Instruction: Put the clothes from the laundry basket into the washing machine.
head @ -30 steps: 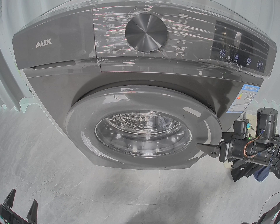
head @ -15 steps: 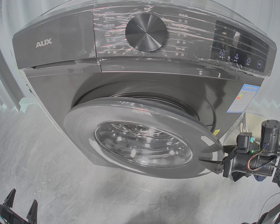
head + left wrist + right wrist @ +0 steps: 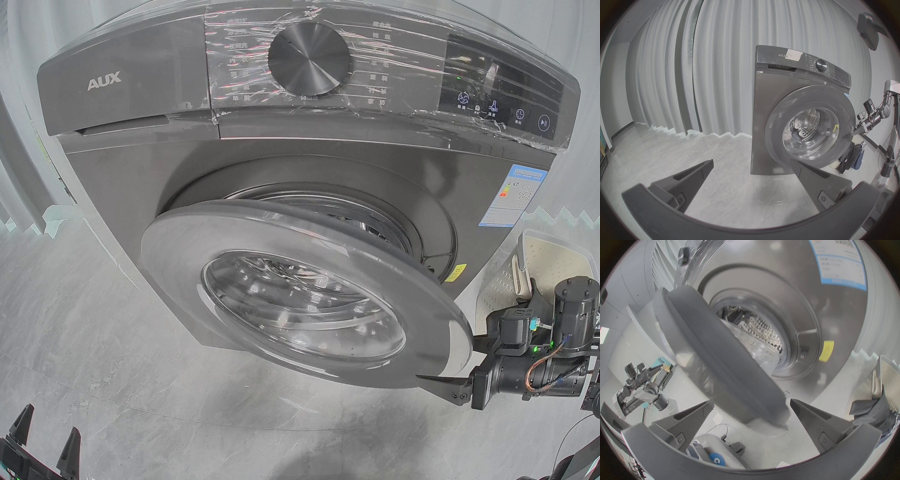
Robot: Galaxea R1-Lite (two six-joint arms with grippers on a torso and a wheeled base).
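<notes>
I see the dark-grey front-load washing machine (image 3: 125, 162) w/ its round glass-windowed door (image 3: 181, 250) part open. My R gripper (image 3: 437, 384) is at the door's right edge, fingers apart w/ the rim btwn them. My L gripper (image 3: 50, 422) sits low at left, well apart from the machine, fingers spread too. The dark clothes (image 3: 875, 410) hang over the white perforated laundry basket (image 3: 550, 256) just right of the machine.

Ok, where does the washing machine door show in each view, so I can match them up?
Head view: door mid-picture, partly open, its free edge at the right gripper.
Left wrist view: door on the front of the washing machine, beyond the left gripper.
Right wrist view: door close up, edge-on, its rim between the jaws.
Shared landmark: yellow sticker on the machine's front.
</notes>
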